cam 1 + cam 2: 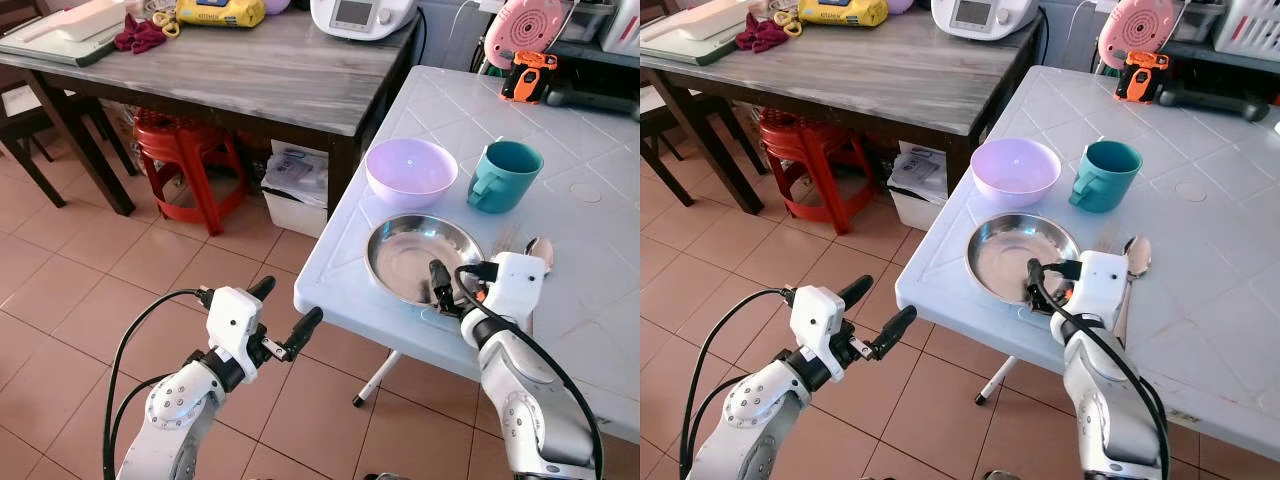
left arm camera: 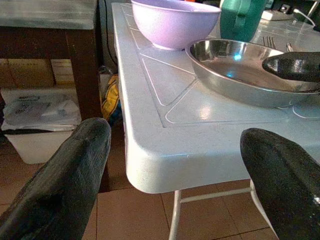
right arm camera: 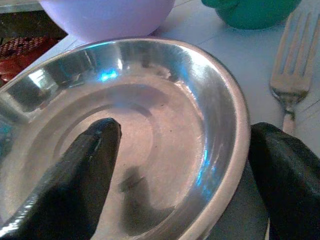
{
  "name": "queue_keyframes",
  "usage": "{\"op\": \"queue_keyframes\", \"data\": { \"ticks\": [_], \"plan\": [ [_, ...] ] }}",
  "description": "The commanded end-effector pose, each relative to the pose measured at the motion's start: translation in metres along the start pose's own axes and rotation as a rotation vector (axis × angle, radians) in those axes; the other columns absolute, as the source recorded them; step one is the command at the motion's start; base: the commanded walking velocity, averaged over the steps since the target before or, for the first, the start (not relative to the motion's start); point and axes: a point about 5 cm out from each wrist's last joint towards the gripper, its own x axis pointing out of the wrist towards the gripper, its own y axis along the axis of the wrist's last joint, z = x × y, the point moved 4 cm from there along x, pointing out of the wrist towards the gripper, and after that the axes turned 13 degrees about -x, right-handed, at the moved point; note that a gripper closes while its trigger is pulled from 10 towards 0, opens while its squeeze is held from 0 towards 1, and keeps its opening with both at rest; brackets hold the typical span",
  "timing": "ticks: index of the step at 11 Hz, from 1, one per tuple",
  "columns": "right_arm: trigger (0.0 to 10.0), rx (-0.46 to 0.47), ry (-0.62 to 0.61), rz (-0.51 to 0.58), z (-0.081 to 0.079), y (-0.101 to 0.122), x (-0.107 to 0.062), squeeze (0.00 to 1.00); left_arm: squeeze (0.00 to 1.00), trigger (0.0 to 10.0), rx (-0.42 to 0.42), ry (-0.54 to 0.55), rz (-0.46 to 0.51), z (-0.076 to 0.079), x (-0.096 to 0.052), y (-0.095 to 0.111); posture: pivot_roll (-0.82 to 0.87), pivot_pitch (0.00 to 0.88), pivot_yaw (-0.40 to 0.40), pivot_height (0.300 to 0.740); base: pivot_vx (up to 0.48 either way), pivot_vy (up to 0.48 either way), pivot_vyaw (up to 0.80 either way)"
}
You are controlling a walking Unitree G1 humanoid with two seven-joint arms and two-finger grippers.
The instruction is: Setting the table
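Straddling the near rim of the steel plate [image 1: 420, 255] with right gripper [image 3: 185, 180] spread wide, one finger inside; plate sitting just before lilac bowl [image 1: 411, 170]. Hovering left gripper [image 1: 283, 318], open wide, empty.

The handles of the fork [image 1: 508, 240] and spoon [image 1: 538, 252] are hidden behind the right gripper [image 1: 455, 290] near the white table's [image 1: 590, 290] front edge. In the right wrist view the fork's handle is covered by a black finger [image 3: 285, 170], and the purple bowl [image 3: 105, 15] and teal cup [image 3: 250, 12] are cut off by the picture's edge. The steel plate's [image 3: 165, 130] near rim is cropped there too.
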Motion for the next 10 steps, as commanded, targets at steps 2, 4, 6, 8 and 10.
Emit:
{"op": "queue_keyframes", "data": {
  "ticks": [2, 4, 6, 8, 10],
  "plan": [
    [0.0, 0.032, 0.027, -0.032, -0.004, -0.006, 0.0, 0.0, 0.0, 10.0, 0.003, -0.001, -0.011, 0.001, -0.002, -0.003, -0.04, 0.142, 0.031, 0.74, 0.0, 0.0, 0.0],
    [0.0, 0.074, 0.031, -0.047, -0.005, -0.009, -0.001, 0.0, 0.0, 10.0, 0.005, -0.006, -0.011, 0.002, -0.002, -0.003, -0.05, 0.144, 0.034, 0.74, 0.0, 0.0, 0.0],
    [0.0, 0.092, 0.025, -0.056, -0.004, -0.011, -0.003, 0.0, 0.0, 10.0, 0.003, -0.019, -0.009, 0.005, -0.002, -0.001, -0.05, 0.145, 0.034, 0.74, 0.0, 0.0, 0.0],
    [0.0, 0.112, 0.015, -0.064, -0.002, -0.013, -0.004, 0.0, 0.0, 10.0, 0.001, -0.03, -0.007, 0.005, -0.003, 0.0, -0.05, 0.146, 0.033, 0.74, 0.0, 0.0, 0.0],
    [0.0, 0.153, 0.011, -0.072, -0.001, -0.013, -0.004, 0.0, 0.0, 10.0, -0.028, -0.046, 0.036, 0.008, 0.001, 0.01, -0.05, 0.147, 0.032, 0.74, 0.0, 0.0, 0.0]
  ]
}}
